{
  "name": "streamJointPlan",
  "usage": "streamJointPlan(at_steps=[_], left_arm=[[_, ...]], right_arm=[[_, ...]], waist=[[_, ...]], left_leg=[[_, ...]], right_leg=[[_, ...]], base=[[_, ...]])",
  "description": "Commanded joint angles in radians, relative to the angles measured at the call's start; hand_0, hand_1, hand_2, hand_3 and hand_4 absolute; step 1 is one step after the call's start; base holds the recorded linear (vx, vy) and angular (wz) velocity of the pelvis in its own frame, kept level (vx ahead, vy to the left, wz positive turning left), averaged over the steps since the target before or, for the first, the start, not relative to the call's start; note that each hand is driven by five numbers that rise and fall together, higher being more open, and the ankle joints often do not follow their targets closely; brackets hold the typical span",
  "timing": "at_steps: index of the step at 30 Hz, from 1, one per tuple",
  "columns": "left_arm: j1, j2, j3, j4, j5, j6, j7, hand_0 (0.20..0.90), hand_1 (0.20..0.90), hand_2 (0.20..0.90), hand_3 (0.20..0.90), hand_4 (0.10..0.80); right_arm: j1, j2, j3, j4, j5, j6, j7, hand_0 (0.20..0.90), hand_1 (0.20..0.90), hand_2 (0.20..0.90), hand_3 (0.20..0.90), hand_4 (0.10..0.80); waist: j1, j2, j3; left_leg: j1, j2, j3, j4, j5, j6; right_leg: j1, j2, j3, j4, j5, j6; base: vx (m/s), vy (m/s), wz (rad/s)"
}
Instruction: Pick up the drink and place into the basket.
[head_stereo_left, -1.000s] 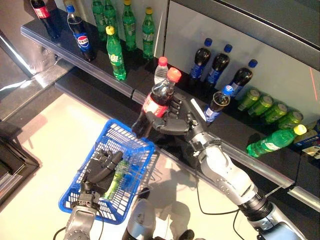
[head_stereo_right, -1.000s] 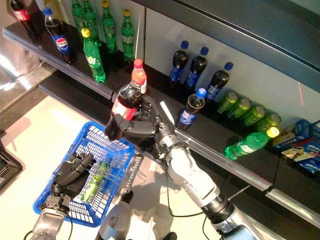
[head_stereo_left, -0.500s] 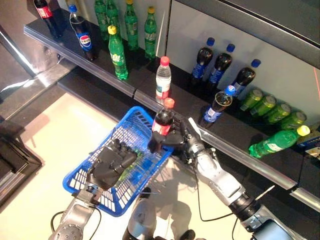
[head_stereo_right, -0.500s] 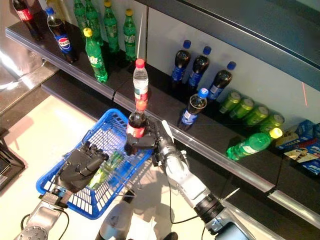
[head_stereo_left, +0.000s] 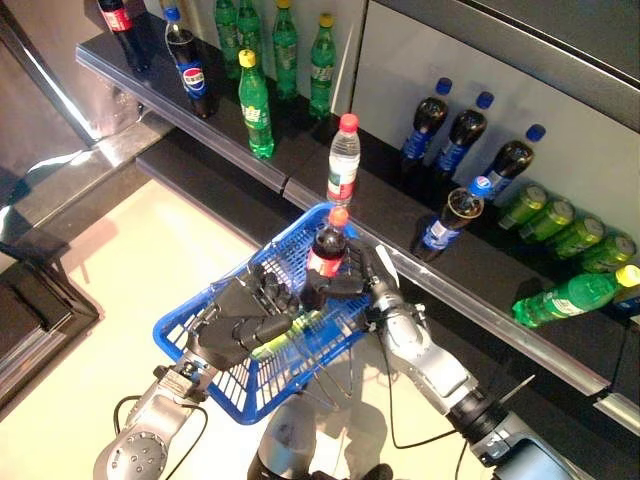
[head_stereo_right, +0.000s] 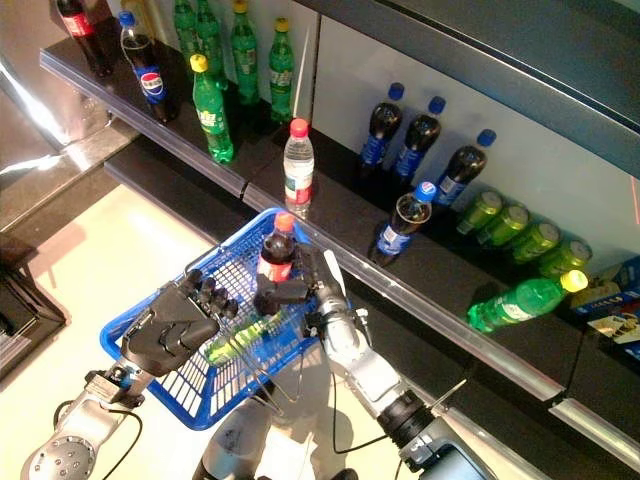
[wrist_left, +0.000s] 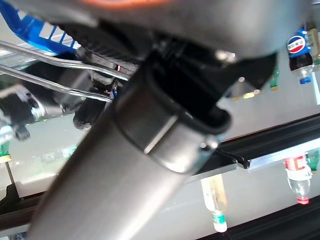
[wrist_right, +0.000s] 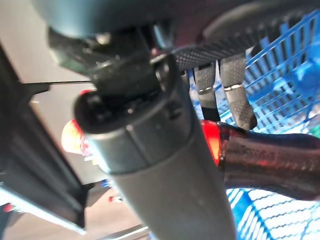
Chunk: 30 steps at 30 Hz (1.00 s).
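My right hand (head_stereo_left: 352, 283) is shut on a dark cola bottle (head_stereo_left: 326, 254) with a red cap and red label, holding it upright inside the far end of the blue basket (head_stereo_left: 200, 310). The bottle's dark body also shows in the right wrist view (wrist_right: 270, 162) past the fingers (wrist_right: 235, 95). My left hand (head_stereo_left: 240, 322) is shut on the basket's thin wire handles (wrist_left: 60, 75) and holds it raised in front. A green bottle (head_stereo_left: 285, 334) lies inside the basket.
A dark shelf (head_stereo_left: 250, 165) runs behind the basket, with green bottles (head_stereo_left: 256, 107), cola bottles (head_stereo_left: 188, 66), a clear water bottle (head_stereo_left: 343, 161), blue-capped dark bottles (head_stereo_left: 450, 212), green cans (head_stereo_left: 560, 222) and a lying green bottle (head_stereo_left: 575, 296). Pale floor lies at the left.
My right hand has lowered the cola bottle further into the basket. My left hand has raised the basket higher and to the right. The camera has shifted a little.
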Motion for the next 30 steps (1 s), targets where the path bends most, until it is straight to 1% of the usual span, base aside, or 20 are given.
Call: streamJointPlan(at_steps=[1, 5, 11, 14, 17, 21, 25, 26, 27, 28, 30], left_arm=[[-0.121, -0.010, 0.017, -0.330, -0.169, -0.115, -0.231, 0.300, 0.300, 0.300, 0.200, 0.100], [-0.131, -0.002, 0.008, -0.342, -0.173, -0.113, -0.247, 0.300, 0.300, 0.300, 0.200, 0.100], [-0.139, -0.004, -0.009, -0.354, -0.188, -0.106, -0.259, 0.300, 0.300, 0.300, 0.200, 0.100], [-0.143, -0.009, -0.015, -0.363, -0.205, -0.091, -0.256, 0.300, 0.300, 0.300, 0.200, 0.100], [-0.152, -0.020, -0.034, -0.366, -0.189, -0.070, -0.257, 0.300, 0.300, 0.300, 0.200, 0.100], [-0.166, -0.013, -0.052, -0.368, -0.182, -0.052, -0.250, 0.300, 0.300, 0.300, 0.200, 0.100], [-0.176, -0.009, -0.060, -0.363, -0.178, -0.034, -0.242, 0.300, 0.300, 0.300, 0.200, 0.100], [-0.177, -0.006, -0.062, -0.365, -0.177, -0.033, -0.239, 0.300, 0.300, 0.300, 0.200, 0.100], [-0.181, 0.000, -0.064, -0.366, -0.182, -0.030, -0.232, 0.300, 0.300, 0.300, 0.200, 0.100], [-0.181, 0.001, -0.065, -0.367, -0.183, -0.029, -0.232, 0.300, 0.300, 0.300, 0.200, 0.100], [-0.183, 0.008, -0.063, -0.367, -0.197, -0.017, -0.232, 0.300, 0.300, 0.300, 0.200, 0.100]], right_arm=[[-0.061, 0.084, 0.050, -0.075, 0.013, -0.149, -0.028, 0.300, 0.300, 0.300, 0.200, 0.100], [-0.025, 0.124, 0.091, -0.040, 0.036, -0.151, -0.031, 0.300, 0.300, 0.300, 0.200, 0.100], [-0.019, 0.146, 0.130, -0.008, 0.029, -0.170, -0.027, 0.300, 0.300, 0.300, 0.200, 0.100], [-0.019, 0.164, 0.144, 0.018, 0.064, -0.179, -0.016, 0.300, 0.300, 0.300, 0.200, 0.100], [-0.031, 0.193, 0.162, 0.042, 0.105, -0.195, 0.005, 0.300, 0.300, 0.300, 0.200, 0.100], [-0.069, 0.245, 0.165, 0.104, 0.178, -0.196, 0.006, 0.300, 0.300, 0.300, 0.200, 0.100], [-0.089, 0.295, 0.148, 0.180, 0.342, -0.183, 0.016, 0.300, 0.300, 0.300, 0.200, 0.100], [-0.092, 0.307, 0.138, 0.200, 0.371, -0.185, 0.025, 0.300, 0.300, 0.300, 0.200, 0.100], [-0.093, 0.323, 0.126, 0.231, 0.436, -0.196, 0.036, 0.300, 0.300, 0.300, 0.200, 0.100], [-0.093, 0.325, 0.124, 0.235, 0.449, -0.199, 0.036, 0.300, 0.300, 0.300, 0.200, 0.100], [-0.092, 0.337, 0.110, 0.267, 0.535, -0.205, 0.059, 0.300, 0.300, 0.300, 0.200, 0.100]], waist=[[0.006, 0.024, -0.150], [0.008, 0.015, -0.137], [0.010, 0.015, -0.135], [0.016, 0.015, -0.135], [0.027, 0.012, -0.134], [0.045, 0.006, -0.134], [0.062, 0.000, -0.135], [0.064, -0.002, -0.136], [0.070, -0.003, -0.136], [0.071, -0.004, -0.136], [0.076, -0.006, -0.135]], left_leg=[[0.053, 0.070, 0.014, 0.040, -0.037, -0.013], [0.046, 0.068, 0.012, 0.039, -0.036, -0.012], [0.038, 0.063, 0.010, 0.034, -0.032, -0.012], [0.034, 0.060, 0.005, 0.039, -0.034, -0.011], [0.029, 0.055, -0.005, 0.044, -0.035, -0.010], [0.031, 0.052, -0.018, 0.046, -0.033, -0.009], [0.040, 0.050, -0.025, 0.043, -0.030, -0.011], [0.041, 0.048, -0.027, 0.041, -0.028, -0.010], [0.041, 0.046, -0.031, 0.041, -0.027, -0.010], [0.041, 0.046, -0.032, 0.042, -0.027, -0.010], [0.040, 0.045, -0.036, 0.044, -0.029, -0.010]], right_leg=[[-0.068, -0.074, -0.013, 0.131, 0.033, -0.020], [-0.081, -0.075, -0.009, 0.136, 0.037, -0.016], [-0.090, -0.079, -0.002, 0.135, 0.040, -0.011], [-0.091, -0.083, -0.005, 0.137, 0.041, -0.009], [-0.088, -0.084, -0.010, 0.135, 0.046, -0.007], [-0.079, -0.088, -0.025, 0.135, 0.053, -0.007], [-0.066, -0.088, -0.036, 0.136, 0.057, -0.006], [-0.064, -0.088, -0.040, 0.136, 0.059, -0.006], [-0.061, -0.089, -0.045, 0.137, 0.061, -0.006], [-0.060, -0.089, -0.046, 0.137, 0.061, -0.006], [-0.059, -0.091, -0.052, 0.141, 0.065, -0.005]], base=[[0.010, 0.006, 0.09], [-0.001, -0.003, 0.02], [-0.003, 0.006, 0.00], [0.000, 0.000, 0.00], [0.026, -0.008, 0.06], [0.051, -0.025, 0.05], [0.058, -0.004, 0.14], [0.073, 0.008, 0.14], [0.056, 0.005, 0.11], [0.058, -0.001, 0.10], [0.046, -0.009, 0.12]])
